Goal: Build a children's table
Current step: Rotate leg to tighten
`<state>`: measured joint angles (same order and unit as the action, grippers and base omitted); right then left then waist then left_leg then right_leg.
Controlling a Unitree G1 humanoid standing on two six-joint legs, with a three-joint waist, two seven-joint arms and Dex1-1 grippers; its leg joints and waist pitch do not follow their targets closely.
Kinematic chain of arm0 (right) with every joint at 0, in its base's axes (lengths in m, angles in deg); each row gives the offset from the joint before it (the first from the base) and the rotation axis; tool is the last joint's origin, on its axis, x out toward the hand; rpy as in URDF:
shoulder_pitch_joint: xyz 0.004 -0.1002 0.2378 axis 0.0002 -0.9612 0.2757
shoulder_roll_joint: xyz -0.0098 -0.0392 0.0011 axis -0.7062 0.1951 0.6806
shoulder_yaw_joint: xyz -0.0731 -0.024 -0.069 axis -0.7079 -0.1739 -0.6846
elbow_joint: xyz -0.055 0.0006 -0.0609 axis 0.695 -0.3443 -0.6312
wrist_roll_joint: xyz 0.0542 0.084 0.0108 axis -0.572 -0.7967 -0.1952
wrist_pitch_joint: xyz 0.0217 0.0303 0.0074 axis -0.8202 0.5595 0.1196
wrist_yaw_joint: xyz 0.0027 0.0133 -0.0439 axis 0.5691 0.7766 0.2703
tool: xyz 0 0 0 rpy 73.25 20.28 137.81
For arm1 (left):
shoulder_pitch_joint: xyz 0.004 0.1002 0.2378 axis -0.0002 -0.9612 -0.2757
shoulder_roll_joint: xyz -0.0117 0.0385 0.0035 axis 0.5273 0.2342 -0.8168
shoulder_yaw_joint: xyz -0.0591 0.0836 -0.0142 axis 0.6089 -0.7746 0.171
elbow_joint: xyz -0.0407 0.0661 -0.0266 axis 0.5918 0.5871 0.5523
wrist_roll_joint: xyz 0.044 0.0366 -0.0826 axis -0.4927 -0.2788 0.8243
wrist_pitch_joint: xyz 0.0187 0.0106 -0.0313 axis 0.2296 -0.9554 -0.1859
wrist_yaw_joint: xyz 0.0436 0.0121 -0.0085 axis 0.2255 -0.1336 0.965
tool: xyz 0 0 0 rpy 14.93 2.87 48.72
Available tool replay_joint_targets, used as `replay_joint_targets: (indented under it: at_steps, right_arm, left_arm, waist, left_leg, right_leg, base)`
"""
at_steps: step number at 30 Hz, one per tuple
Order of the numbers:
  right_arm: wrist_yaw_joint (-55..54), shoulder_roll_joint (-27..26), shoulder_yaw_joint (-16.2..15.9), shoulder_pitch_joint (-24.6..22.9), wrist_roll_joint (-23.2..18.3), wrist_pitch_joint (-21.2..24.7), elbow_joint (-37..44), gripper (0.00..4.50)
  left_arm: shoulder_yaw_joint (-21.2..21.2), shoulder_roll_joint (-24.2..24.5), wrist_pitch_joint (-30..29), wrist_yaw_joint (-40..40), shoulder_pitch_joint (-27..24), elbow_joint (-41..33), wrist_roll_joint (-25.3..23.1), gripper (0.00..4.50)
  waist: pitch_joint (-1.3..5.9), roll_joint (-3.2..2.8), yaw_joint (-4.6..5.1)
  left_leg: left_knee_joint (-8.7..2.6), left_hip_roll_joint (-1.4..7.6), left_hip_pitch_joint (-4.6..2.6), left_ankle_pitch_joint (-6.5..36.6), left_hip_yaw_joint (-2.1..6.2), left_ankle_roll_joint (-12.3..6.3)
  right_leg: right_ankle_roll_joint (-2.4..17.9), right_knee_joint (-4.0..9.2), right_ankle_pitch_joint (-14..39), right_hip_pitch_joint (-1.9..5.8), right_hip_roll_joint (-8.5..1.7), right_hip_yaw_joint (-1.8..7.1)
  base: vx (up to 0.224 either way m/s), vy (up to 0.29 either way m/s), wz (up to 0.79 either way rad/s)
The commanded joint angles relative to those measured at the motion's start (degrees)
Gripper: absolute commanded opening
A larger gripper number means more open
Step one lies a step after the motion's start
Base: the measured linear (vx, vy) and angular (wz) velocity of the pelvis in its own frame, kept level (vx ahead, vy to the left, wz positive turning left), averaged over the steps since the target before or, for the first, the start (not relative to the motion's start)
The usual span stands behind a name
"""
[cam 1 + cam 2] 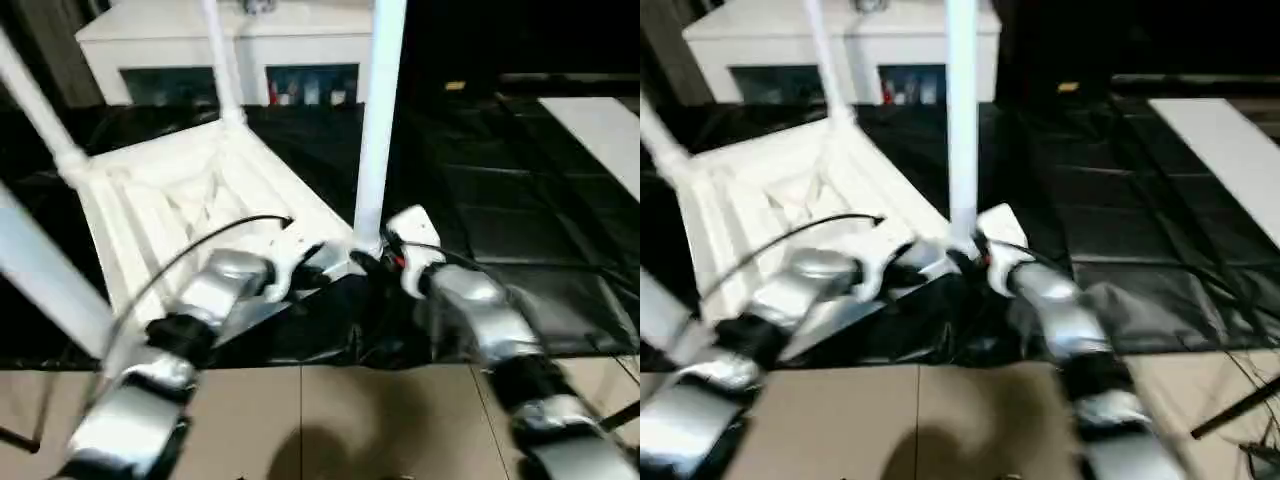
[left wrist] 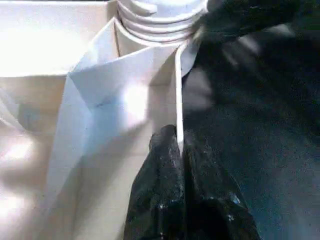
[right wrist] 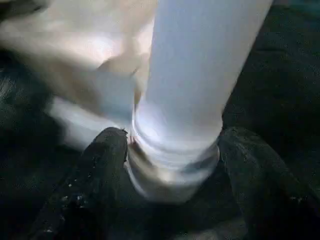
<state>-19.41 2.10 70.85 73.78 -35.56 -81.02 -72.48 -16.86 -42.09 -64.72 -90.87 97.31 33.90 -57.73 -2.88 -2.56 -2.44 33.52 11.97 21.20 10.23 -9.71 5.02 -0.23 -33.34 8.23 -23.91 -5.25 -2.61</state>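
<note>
Right gripper [image 3: 170, 165]: fingers spread either side of the near-corner leg [image 1: 378, 120] at its base, one touching. Left gripper [image 2: 180, 150]: pinched on the table top's [image 1: 190, 205] thin rim beside that socket. Top lies underside-up on the black work table [image 1: 520, 210], legs upright.

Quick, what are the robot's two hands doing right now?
Left gripper: shut, pinching the edge of the table top.
Right gripper: fingers apart on either side of the near leg, at its base; grip cannot be told.
</note>
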Motion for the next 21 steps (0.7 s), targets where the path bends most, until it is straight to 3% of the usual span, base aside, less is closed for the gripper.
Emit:
replay_joint_targets:
  at_steps: [1, 3, 5, 7, 8, 9, 11, 14, 19, 21]
  right_arm:
    - [8.4, 1.5, -2.0, -1.5, -2.6, -0.6, 4.0, 3.14]
    - [10.8, 2.5, -2.3, -2.0, -3.7, -0.1, 5.0, 3.14]
    - [12.8, 3.2, -2.7, -2.4, -4.2, -0.1, 5.8, 3.14]
    - [14.4, 3.7, -3.2, -2.6, -4.2, -0.1, 6.7, 3.14]
    - [14.9, 3.7, -3.6, -2.7, -4.2, 0.2, 7.2, 3.14]
    - [15.1, 3.6, -3.8, -2.7, -4.3, 0.4, 7.3, 3.14]
    - [16.0, 3.5, -4.0, -2.6, -4.4, 0.5, 7.3, 3.14]
    - [17.7, 3.1, -5.1, -1.9, -3.6, -0.6, 5.3, 3.14]
    - [17.7, 2.1, -4.2, -0.7, -4.2, -0.4, 3.4, 3.14]
    - [18.2, 1.8, -3.9, -0.5, -5.0, -0.4, 3.0, 2.87]
  left_arm:
    - [-3.8, 2.9, 0.7, -10.6, -1.5, -5.0, 1.5, 0.00]
    - [-4.2, 4.5, -0.9, -13.2, -2.3, -7.2, 2.1, 0.00]
    - [-4.2, 6.0, -1.5, -15.7, -3.3, -9.7, 2.9, 0.00]
    - [-4.2, 7.5, -1.9, -17.3, -4.3, -12.4, 3.6, 0.00]
    - [-4.2, 7.6, -2.1, -17.2, -4.4, -12.7, 3.7, 0.00]
    - [-4.2, 7.6, -2.1, -17.1, -4.3, -12.7, 3.7, 0.00]
    - [-4.0, 7.6, -2.1, -17.0, -4.3, -12.7, 3.5, 0.00]
    - [-3.7, 7.8, -2.5, -16.7, -4.4, -13.3, 3.2, 0.00]
    - [-3.7, 7.9, -3.2, -16.8, -4.8, -14.4, 3.3, 0.00]
    - [-3.6, 7.8, -3.4, -16.7, -4.9, -14.4, 3.4, 0.00]
  waist:
    - [4.54, 0.15, -0.21]
    - [4.35, -0.03, -0.40]
    - [4.32, -0.63, -0.56]
    - [4.30, -0.52, -0.82]
    - [4.23, 0.12, -0.80]
    - [4.18, -0.08, -0.92]
    - [4.02, 0.51, -0.94]
    - [3.98, 0.29, -0.94]
    - [4.09, 0.59, -0.91]
    - [4.12, 0.53, -0.94]
  left_leg:
    - [-3.46, 0.25, -0.22, 10.1, -0.56, -5.58]
    - [-3.49, 0.53, -0.33, 9.7, -0.72, -6.19]
    - [-3.50, 0.57, -0.64, 10.7, -0.79, -5.52]
    - [-3.66, 0.75, -0.85, 11.6, -0.79, -4.93]
    - [-3.68, 0.64, -0.65, 11.4, -0.88, -4.78]
    - [-3.69, 0.59, -0.70, 11.7, -0.86, -4.63]
    - [-3.79, 0.51, -0.75, 13.2, -0.96, -3.90]
    - [-3.85, 0.44, -0.60, 13.2, -0.85, -3.13]
    - [-3.68, 0.34, -0.36, 11.7, -0.81, -3.42]
    - [-3.65, 0.34, -0.36, 11.3, -0.76, -3.55]
  right_leg:
    - [16.3, 2.42, 4.8, 3.56, -1.65, 1.01]
    - [17.3, 2.15, 2.8, 3.41, -1.45, 1.02]
    - [17.7, 2.05, 3.4, 3.20, -1.37, 1.00]
    - [17.6, 2.05, 3.8, 3.21, -1.35, 1.00]
    - [17.5, 2.05, 4.2, 3.30, -1.36, 1.05]
    - [17.3, 2.09, 4.9, 3.25, -1.40, 1.08]
    - [16.4, 2.49, 8.1, 3.16, -1.48, 1.25]
    - [15.0, 2.66, 10.8, 3.18, -1.69, 1.35]
    - [14.7, 2.50, 10.5, 3.24, -1.70, 1.37]
    - [14.7, 2.44, 10.3, 3.26, -1.68, 1.33]
  base:
    - [0.000, 0.000, 0.00]
    - [0.000, 0.000, 0.00]
    - [0.000, 0.000, 0.00]
    - [0.000, 0.000, 0.00]
    - [0.000, 0.000, 0.00]
    - [0.000, 0.000, 0.00]
    - [0.000, 0.000, 0.00]
    - [0.000, 0.000, 0.00]
    - [0.000, 0.000, 0.00]
    - [0.000, 0.000, 0.00]
